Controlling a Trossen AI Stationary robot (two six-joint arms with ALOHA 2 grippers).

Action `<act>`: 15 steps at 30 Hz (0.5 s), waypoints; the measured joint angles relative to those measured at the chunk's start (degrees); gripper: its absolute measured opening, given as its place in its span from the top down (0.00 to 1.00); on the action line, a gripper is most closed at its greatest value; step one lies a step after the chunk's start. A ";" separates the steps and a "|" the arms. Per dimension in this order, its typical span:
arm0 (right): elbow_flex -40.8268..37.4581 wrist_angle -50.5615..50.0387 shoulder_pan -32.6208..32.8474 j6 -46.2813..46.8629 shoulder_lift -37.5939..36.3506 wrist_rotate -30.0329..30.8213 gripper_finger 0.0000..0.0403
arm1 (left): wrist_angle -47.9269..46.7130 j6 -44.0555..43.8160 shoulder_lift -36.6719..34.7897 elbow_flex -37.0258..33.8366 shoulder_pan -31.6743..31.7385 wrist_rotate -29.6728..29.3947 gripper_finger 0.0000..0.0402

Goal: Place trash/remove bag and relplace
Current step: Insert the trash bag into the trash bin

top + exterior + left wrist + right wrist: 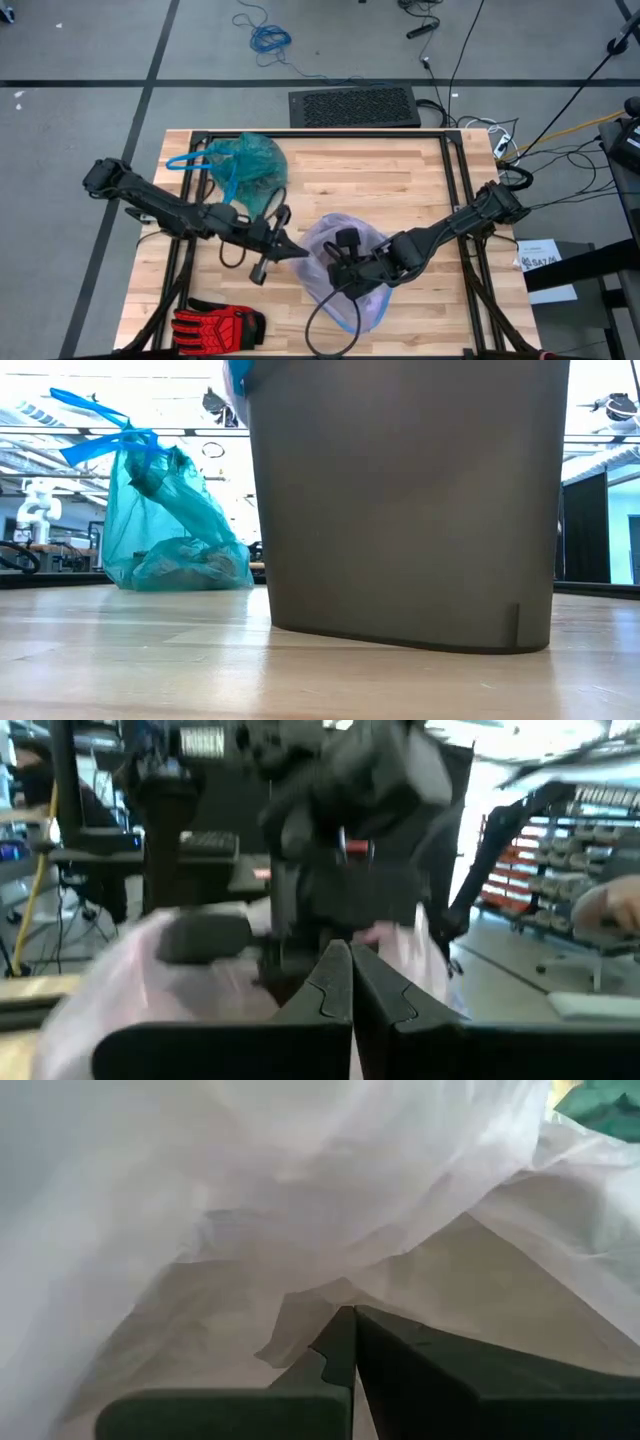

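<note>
The bag (250, 160), teal-green with blue drawstring loops, sits on its base at the table's far left, its tied top up (170, 520); no gripper is near it. No loose trash is in view. A grey bin (410, 500) stands at the table's middle with a pale lilac bag (350, 235) draped over it. My left gripper (300, 250) is shut at that lilac bag's left edge. My right gripper (345, 268) is shut over the bin, with film all around it (300, 1200). My left gripper comes nearly level from the table's left to the lilac bag's left edge (308, 246). How many layers it has in its fingertips, if any, I cannot tell. My right gripper slants down from the table's right and pinches a fold of the lilac film (300, 1330) at its fingertips. The film hangs slack around the fingers over the bin.
A red-and-black glove (215, 325) lies at the table's near left corner. A black frame (320, 133) runs along the table's far edge and sides. Bare wood lies at the table's far right (400, 170).
</note>
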 joint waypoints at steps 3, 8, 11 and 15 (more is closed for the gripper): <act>0.02 0.95 0.00 -1.01 0.00 0.00 1.00 | 0.04 -0.45 -0.38 1.48 1.37 0.27 1.00; 0.01 3.51 -0.02 -2.85 0.00 0.02 1.00 | -1.94 -3.87 2.99 4.00 5.04 1.34 1.00; 0.02 3.78 0.00 -3.44 0.00 -0.14 1.00 | -1.73 -5.01 6.50 6.24 6.93 4.35 1.00; -0.09 2.51 0.15 -2.67 0.00 -0.22 1.00 | -5.65 -5.05 11.39 10.06 8.64 5.92 1.00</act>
